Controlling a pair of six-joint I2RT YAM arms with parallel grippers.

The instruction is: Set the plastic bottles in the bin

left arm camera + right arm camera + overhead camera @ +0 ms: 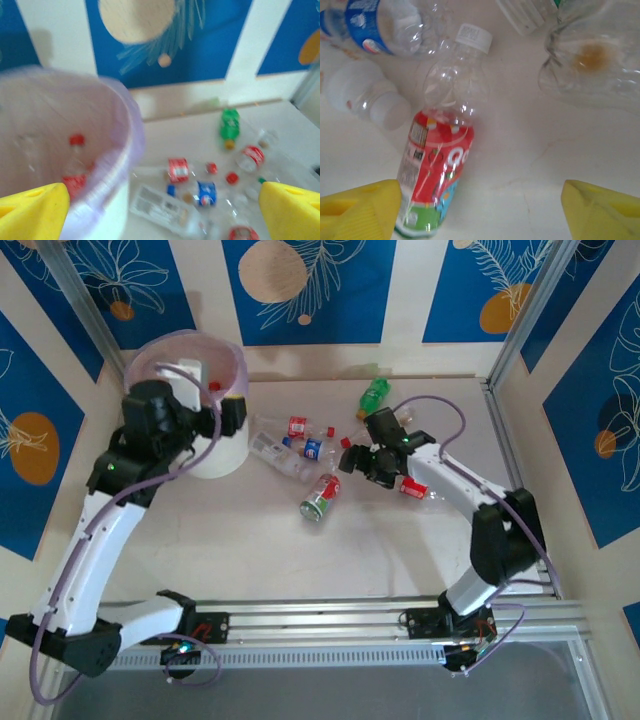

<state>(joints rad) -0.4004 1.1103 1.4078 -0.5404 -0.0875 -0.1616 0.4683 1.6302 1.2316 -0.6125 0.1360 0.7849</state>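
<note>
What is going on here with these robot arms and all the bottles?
A robot is clearing plastic bottles off a table into the bin. The left gripper hovers open and empty by the bin's rim, and a red-capped bottle already lies inside. The right gripper hangs open over a red-labelled bottle lying on the table, not gripping it yet. Several more bottles, including a green bottle, lie scattered nearby.
</note>
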